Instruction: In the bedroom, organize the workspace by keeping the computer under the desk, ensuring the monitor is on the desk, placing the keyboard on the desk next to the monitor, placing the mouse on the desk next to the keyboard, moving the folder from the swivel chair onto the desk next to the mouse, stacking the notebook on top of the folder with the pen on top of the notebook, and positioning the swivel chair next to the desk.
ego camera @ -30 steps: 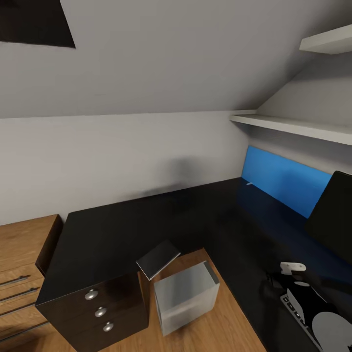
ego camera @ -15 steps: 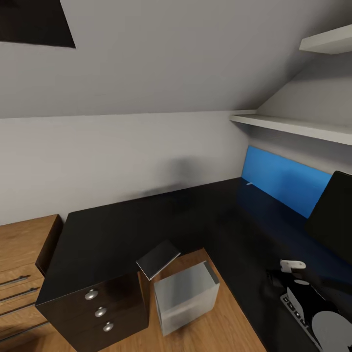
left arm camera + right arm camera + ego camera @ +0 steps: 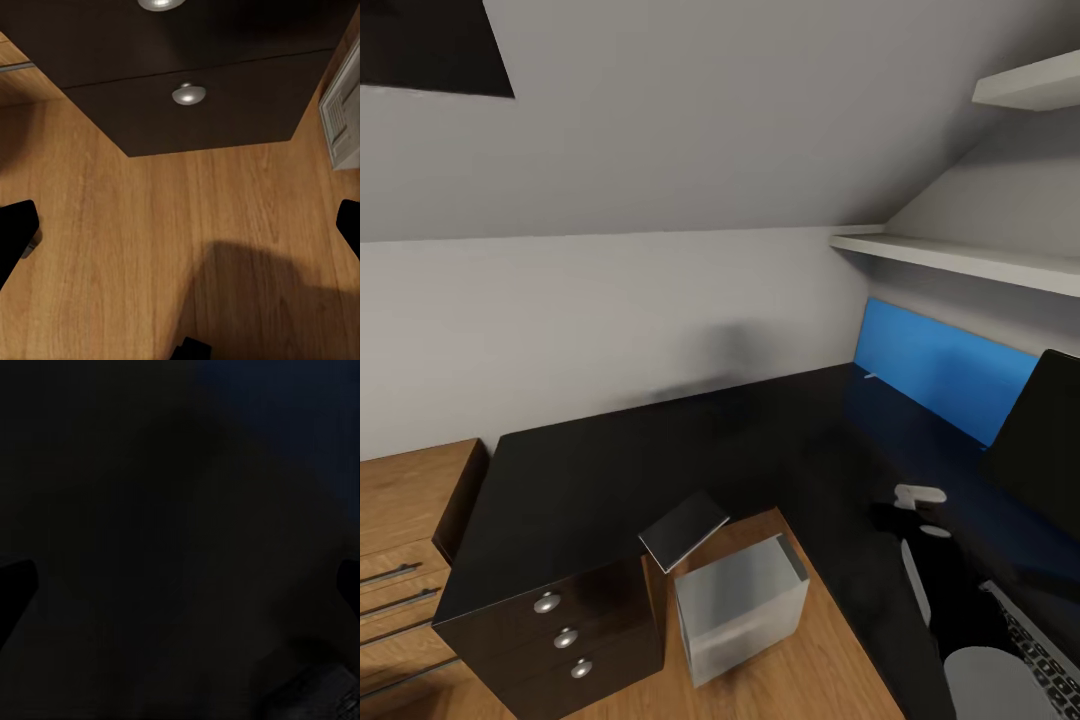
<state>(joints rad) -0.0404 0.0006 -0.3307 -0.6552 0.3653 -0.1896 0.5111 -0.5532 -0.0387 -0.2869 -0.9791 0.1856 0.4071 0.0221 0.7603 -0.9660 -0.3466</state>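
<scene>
The black-topped desk runs along the wall and turns right under a blue back panel. At the right edge the monitor stands on it with its screen dark. The keyboard lies flat on the desk below the monitor, and its corner also shows in the right wrist view. My right gripper hovers open over the bare desktop beside it, its white wrist above the keyboard's far end. The grey computer stands on the floor in the desk's inner corner. A thin grey notebook overhangs the desk edge there. My left gripper is open over the floor.
A black drawer unit with round silver knobs sits under the desk's left end. An oak dresser stands further left. White shelves hang above the blue panel. Wood floor lies open before the drawers.
My right arm has moved toward the blue panel. The keyboard, earlier under the gripper, still lies partly hidden under my right arm. The camera and left arm have not moved.
</scene>
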